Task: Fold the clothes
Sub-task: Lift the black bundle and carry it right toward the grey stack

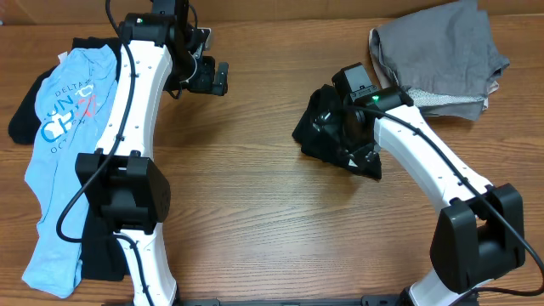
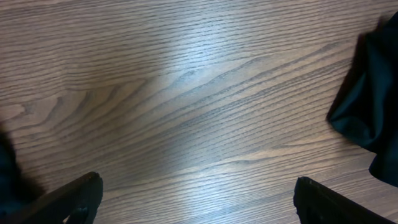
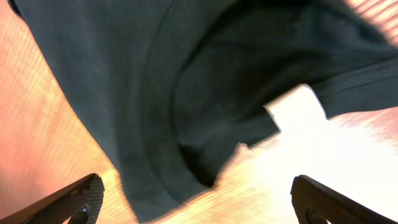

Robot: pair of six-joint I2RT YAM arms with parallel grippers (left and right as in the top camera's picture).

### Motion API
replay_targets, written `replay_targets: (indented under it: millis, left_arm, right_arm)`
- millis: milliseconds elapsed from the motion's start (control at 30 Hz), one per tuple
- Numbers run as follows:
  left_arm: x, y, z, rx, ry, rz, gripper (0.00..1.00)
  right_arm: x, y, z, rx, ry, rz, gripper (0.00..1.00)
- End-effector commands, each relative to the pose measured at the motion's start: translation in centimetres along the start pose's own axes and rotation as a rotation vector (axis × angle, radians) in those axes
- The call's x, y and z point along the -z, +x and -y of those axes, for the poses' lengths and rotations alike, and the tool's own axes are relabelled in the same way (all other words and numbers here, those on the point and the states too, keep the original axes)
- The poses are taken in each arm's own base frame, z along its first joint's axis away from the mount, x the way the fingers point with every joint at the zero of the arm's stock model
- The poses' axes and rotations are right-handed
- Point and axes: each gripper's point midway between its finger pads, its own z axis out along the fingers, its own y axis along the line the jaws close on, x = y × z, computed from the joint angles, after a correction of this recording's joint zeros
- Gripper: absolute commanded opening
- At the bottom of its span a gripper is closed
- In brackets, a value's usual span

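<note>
A crumpled black garment (image 1: 327, 127) lies on the wooden table right of centre. It fills the upper part of the right wrist view (image 3: 186, 93) and shows at the right edge of the left wrist view (image 2: 373, 118). My right gripper (image 3: 196, 199) is open and empty, hovering right over the garment. In the overhead view its wrist (image 1: 361, 106) covers the garment's right part. My left gripper (image 2: 196, 199) is open and empty above bare wood at the back left (image 1: 212, 78), well left of the black garment.
A light blue printed T-shirt (image 1: 64, 144) lies over dark clothes (image 1: 25, 115) along the left edge. A pile of folded grey clothes (image 1: 442, 51) sits at the back right. Bare wood (image 1: 255, 195) lies between the arms.
</note>
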Motion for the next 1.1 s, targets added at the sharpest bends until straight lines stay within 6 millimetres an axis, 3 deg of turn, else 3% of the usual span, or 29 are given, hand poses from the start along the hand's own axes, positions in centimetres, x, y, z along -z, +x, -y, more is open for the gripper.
replay_targets:
  millis: [0, 367, 500, 1033, 1067]
  left_arm:
    - [-0.5, 0.0, -0.5, 0.015, -0.007, -0.007, 1.0]
    - [-0.5, 0.1, -0.5, 0.014, -0.007, -0.008, 1.0]
    - [-0.5, 0.1, -0.5, 0.014, -0.007, -0.008, 1.0]
    - [-0.5, 0.1, -0.5, 0.014, -0.007, -0.009, 1.0]
    - [-0.5, 0.1, -0.5, 0.014, -0.007, -0.009, 1.0]
  right_arm:
    - [-1.1, 0.2, 0.1, -0.26, -0.016, -0.006, 1.0]
    - [-4.7, 1.5, 2.1, -0.403, -0.016, -0.043, 0.95]
    - [-6.0, 1.0, 1.2, -0.403, -0.094, -0.021, 0.92]
    - [-10.1, 1.2, 2.3, -0.403, -0.084, -0.017, 0.65]
    - [-10.7, 1.2, 2.2, -0.403, -0.085, -0.023, 0.58]
